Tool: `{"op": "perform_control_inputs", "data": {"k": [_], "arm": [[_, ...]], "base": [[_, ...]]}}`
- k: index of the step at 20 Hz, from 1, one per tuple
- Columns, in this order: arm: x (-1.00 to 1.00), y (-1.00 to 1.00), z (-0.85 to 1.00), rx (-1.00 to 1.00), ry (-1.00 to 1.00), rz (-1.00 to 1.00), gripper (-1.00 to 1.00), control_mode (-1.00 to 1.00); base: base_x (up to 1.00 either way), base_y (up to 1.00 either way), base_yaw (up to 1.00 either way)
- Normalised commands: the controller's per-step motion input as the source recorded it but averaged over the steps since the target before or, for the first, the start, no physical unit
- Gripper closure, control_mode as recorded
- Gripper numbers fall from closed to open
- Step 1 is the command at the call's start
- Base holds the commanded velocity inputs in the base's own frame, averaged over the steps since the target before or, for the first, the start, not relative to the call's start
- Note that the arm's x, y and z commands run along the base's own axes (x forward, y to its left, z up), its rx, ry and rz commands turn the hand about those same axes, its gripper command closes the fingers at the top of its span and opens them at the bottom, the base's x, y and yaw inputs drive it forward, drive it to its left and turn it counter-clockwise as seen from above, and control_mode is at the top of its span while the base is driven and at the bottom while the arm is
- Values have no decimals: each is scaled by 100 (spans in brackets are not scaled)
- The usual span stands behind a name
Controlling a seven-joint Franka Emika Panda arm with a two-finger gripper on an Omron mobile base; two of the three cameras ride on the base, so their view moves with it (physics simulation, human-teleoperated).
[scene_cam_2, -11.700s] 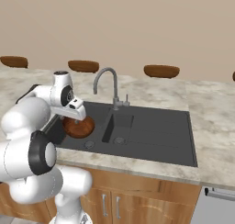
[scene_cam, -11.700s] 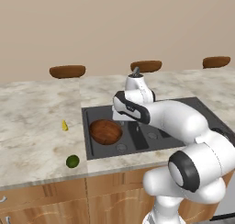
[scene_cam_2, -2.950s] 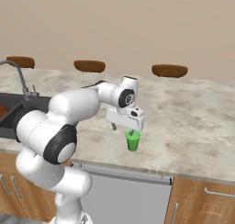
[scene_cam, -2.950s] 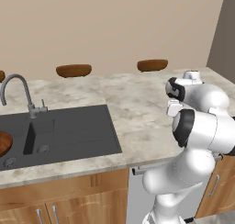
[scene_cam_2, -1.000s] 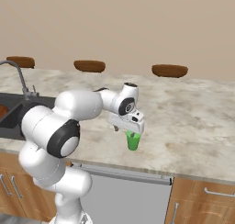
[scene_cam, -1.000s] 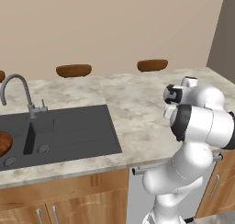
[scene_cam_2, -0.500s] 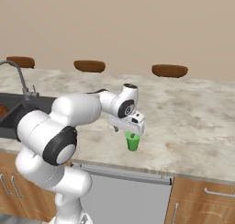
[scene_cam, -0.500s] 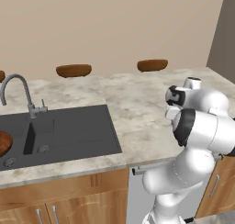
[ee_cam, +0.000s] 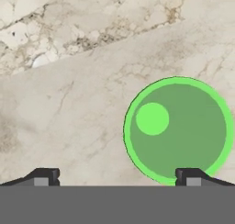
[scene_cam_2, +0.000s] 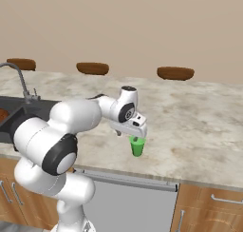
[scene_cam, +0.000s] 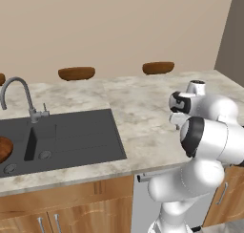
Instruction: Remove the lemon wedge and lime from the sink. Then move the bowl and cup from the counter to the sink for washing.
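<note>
Cup (scene_cam_2: 137,147) stands upright and empty on the counter (scene_cam_2: 199,121), beneath the wide-open tool (scene_cam_2: 135,137).

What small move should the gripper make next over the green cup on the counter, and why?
Probably a small sideways shift to centre on the cup, then descend. In the hand view the open gripper looks straight down on the counter, but the cup sits off to one side, with one fingertip over its rim. The jaws are not yet straddling it.
</note>
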Motion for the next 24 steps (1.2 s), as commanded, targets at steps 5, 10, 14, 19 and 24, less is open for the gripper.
{"op": "perform_control_inputs", "data": {"k": [5,10,14,19,24], "arm": [[8,-2,-11,-2,0,0,-100,-100],[10,-8,-20,-1,0,0,-100,-100],[4,-6,-15,0,-2,0,-100,-100],[0,0,-16,0,-16,0,-100,-100],[-2,0,-15,0,-10,0,100,-100]], "base": [[0,0,0],[0,0,0],[0,0,0],[0,0,0],[0,0,0]]}}
